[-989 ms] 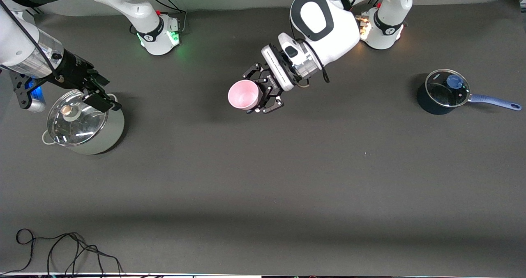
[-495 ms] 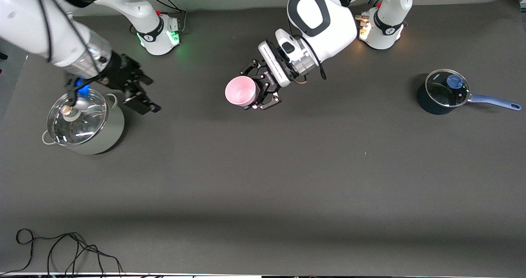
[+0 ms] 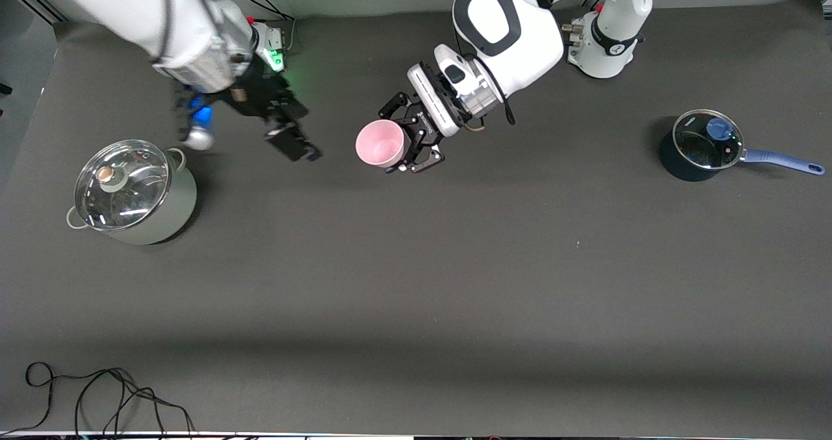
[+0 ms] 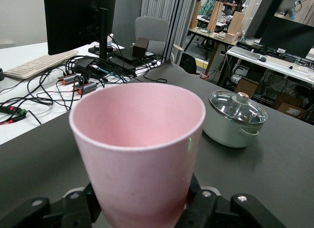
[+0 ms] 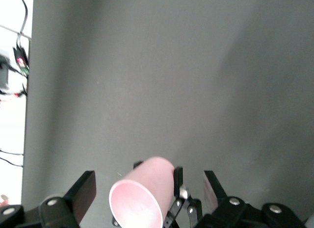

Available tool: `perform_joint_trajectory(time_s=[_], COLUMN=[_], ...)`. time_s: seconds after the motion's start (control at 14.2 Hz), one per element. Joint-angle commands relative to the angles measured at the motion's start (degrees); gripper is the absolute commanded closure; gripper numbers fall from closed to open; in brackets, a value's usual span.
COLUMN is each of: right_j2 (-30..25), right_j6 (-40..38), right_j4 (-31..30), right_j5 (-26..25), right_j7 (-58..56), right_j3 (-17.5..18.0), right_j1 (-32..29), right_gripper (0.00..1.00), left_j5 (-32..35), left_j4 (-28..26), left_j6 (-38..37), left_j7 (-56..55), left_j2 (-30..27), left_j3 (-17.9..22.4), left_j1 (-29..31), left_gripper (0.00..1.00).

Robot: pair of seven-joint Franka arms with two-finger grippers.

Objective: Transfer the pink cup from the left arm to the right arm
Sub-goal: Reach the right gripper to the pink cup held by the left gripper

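My left gripper [image 3: 398, 142] is shut on the pink cup [image 3: 382, 144] and holds it above the middle of the table, tipped with its mouth toward the right arm's end. In the left wrist view the pink cup [image 4: 140, 149] fills the middle, and the left gripper [image 4: 142, 211] clamps its lower body from both sides. My right gripper [image 3: 292, 138] hovers open a short way from the cup's mouth, apart from it. In the right wrist view the pink cup [image 5: 144, 196] shows in the gap of the right gripper [image 5: 148, 189], with black fingers [image 5: 86, 189] wide on either side.
A pale green pot with a glass lid [image 3: 130, 193] stands toward the right arm's end. A dark blue saucepan with a lid and long handle [image 3: 702, 146] stands toward the left arm's end. A loose black cable [image 3: 97, 394] lies by the table's nearest edge.
The right arm has swung from over the lidded pot toward the cup, its gripper staying open. The left gripper has shifted only slightly with the cup.
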Motion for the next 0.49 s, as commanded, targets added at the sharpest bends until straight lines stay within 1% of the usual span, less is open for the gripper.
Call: perform_joint_trajectory(time_s=[0.0, 0.21, 0.42], right_j2=[4.9, 5.9, 6.3], right_j6=[-0.6, -0.6, -0.6], right_j4=[5.9, 6.3, 6.1], right_j5=[-1.2, -1.3, -2.9], right_j7=[0.8, 0.5, 0.4], right_j3=[-0.3, -0.3, -0.3], right_j1=[2.6, 4.8, 6.7], right_gripper=[0.03, 0.03, 0.03], left_j5=[-1.4, -1.4, -1.4], left_j4=[0.2, 0.2, 0.2], left_j6=[0.7, 0.7, 0.7], left_j7=[-1.9, -1.9, -1.9], left_j2=[-2.7, -2.7, -2.7], left_j3=[0.8, 0.9, 0.8], left_j1=[-0.8, -0.8, -0.7], left_gripper=[0.69, 0.69, 0.69])
